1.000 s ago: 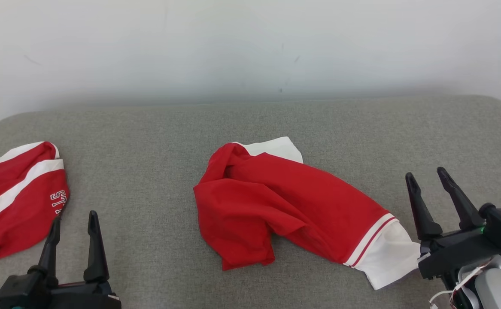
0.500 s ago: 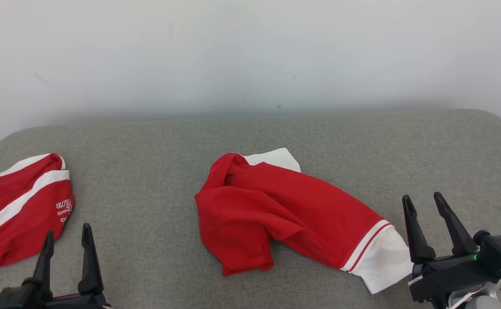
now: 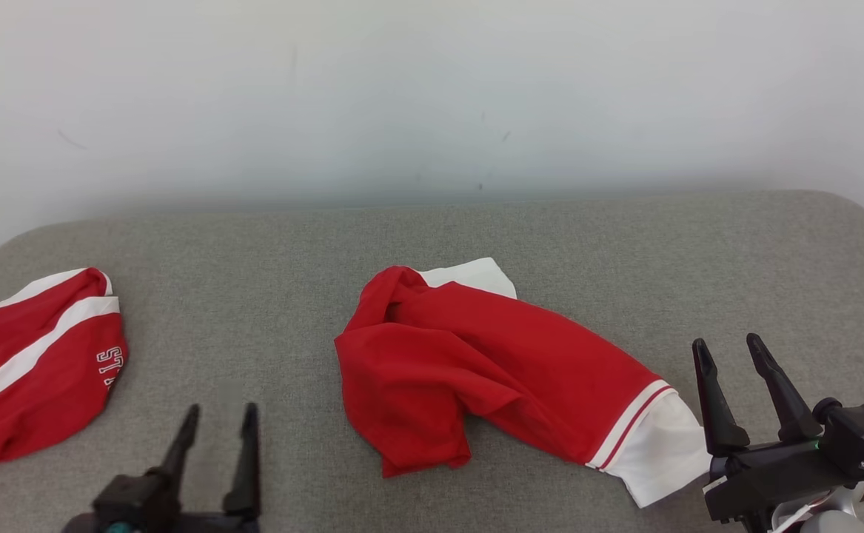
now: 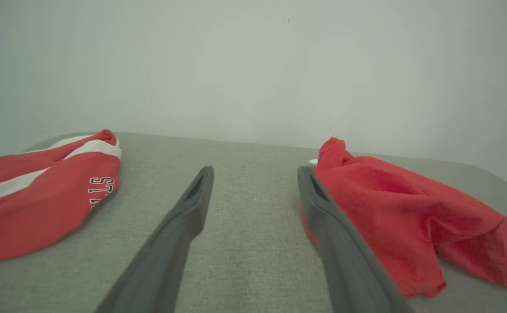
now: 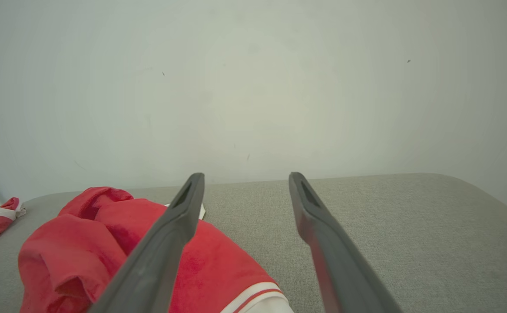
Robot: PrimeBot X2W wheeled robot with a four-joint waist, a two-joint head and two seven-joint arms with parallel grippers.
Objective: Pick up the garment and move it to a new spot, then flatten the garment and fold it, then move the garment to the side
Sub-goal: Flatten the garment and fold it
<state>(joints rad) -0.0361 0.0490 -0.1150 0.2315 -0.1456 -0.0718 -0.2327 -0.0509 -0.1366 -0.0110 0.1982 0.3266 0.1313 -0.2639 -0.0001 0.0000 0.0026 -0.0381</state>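
A grey woven cushion (image 3: 254, 244) lies beneath the left gripper (image 3: 223, 409) and the right gripper (image 3: 725, 342) and runs on ahead of them, its far corners rounded. Beyond it, further ahead, stands a plain white wall (image 3: 432, 89), faintly scuffed and softly, evenly lit.

The second red-and-white garment (image 3: 32, 370) at the left runs off the head view's left edge, and its lettering (image 3: 108, 366) shows only in part, the rest curled under. The crumpled garment (image 3: 491, 355) hides most of a white part (image 3: 476, 272) beneath its far fold. The bottom edge cuts off the left hand (image 3: 222, 407) just below its fingers and the right hand (image 3: 725, 342) at its wrist.
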